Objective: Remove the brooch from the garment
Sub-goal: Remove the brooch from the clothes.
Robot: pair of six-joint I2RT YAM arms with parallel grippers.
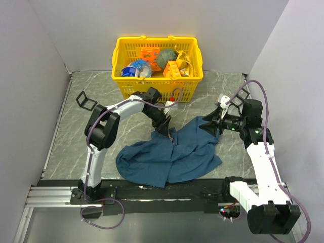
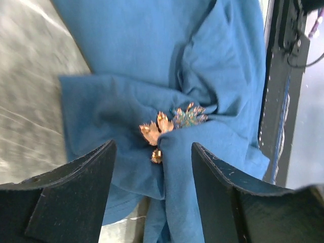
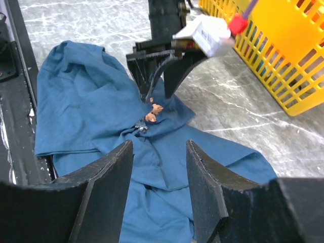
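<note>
The garment (image 1: 167,157) is a crumpled blue cloth lying mid-table. The brooch (image 2: 161,126) is a small copper leaf cluster with a glittery blue-green part, pinned in a fold of the cloth; it also shows as the brooch (image 3: 153,112) in the right wrist view. My left gripper (image 2: 152,152) hangs open just above the brooch, a finger on each side and nothing held. It is seen from the right wrist as the left gripper (image 3: 156,96). My right gripper (image 3: 159,147) is open over the garment's right edge, apart from the brooch.
A yellow basket (image 1: 192,81) with several packaged items stands at the back, just behind the left arm. The black base rail (image 1: 167,192) runs along the near edge under the cloth's hem. Grey walls close in both sides.
</note>
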